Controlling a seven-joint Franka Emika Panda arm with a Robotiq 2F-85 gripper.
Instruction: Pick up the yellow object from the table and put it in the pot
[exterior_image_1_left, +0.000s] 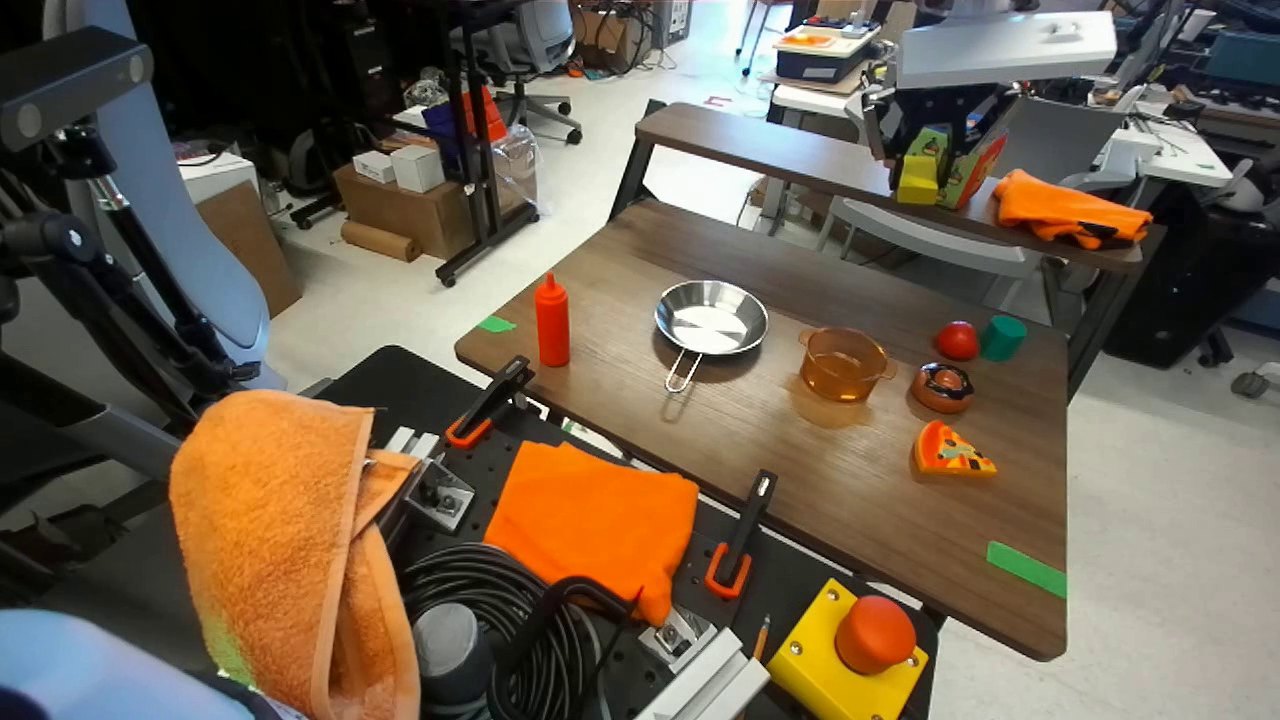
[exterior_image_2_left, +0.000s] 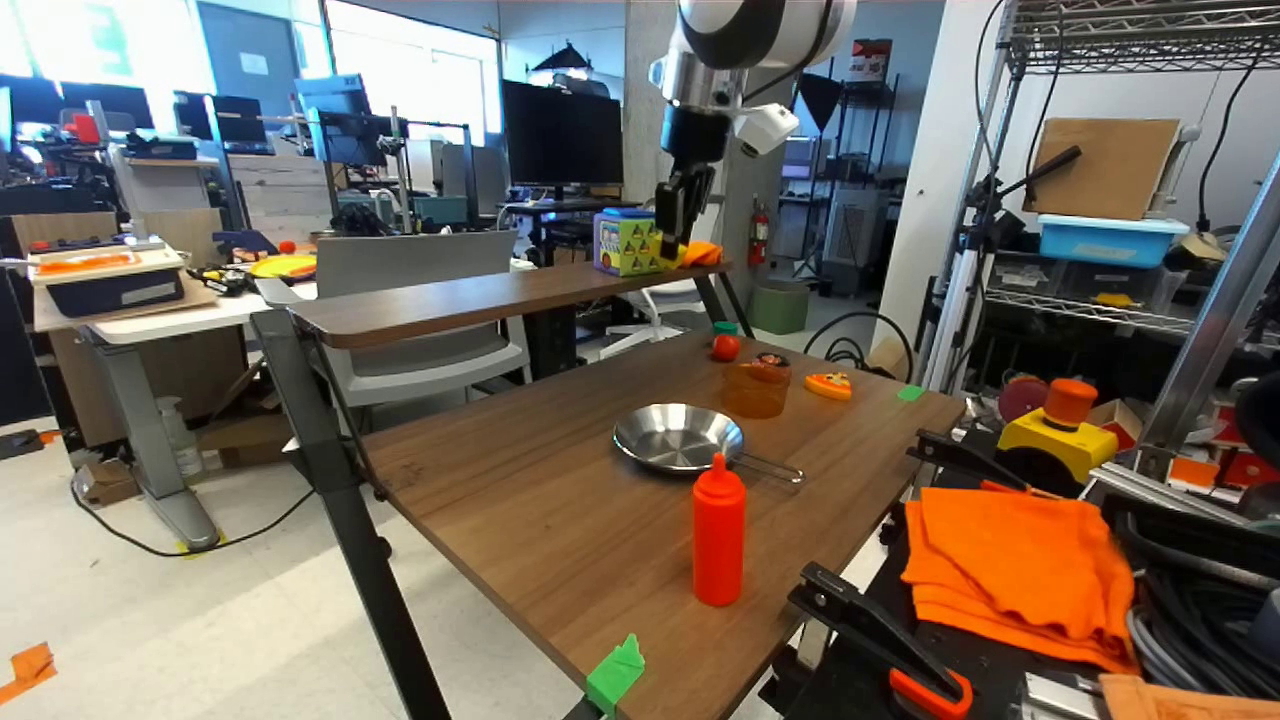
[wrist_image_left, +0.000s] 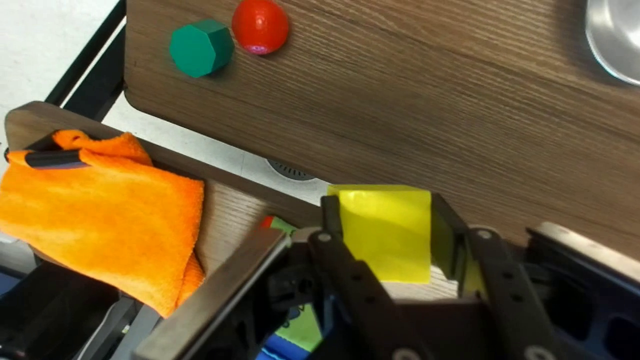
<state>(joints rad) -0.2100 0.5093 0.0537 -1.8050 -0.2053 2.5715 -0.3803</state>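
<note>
One yellow block (wrist_image_left: 386, 235) is gripped in the jaws near the raised shelf (exterior_image_1_left: 755, 143), perhaps clear of it; carrying seems the present step, so next it must go above the amber pot (exterior_image_1_left: 840, 382).

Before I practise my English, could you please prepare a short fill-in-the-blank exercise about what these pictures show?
The gripper is closed on a ____ block.
The cloth on the raised shelf is ____.
Of the silver pan and the amber pot, the ____ is nearer the toy pizza slice.
The prism beside the round red object is ____.

Missing words: yellow; orange; pot; green.
</note>
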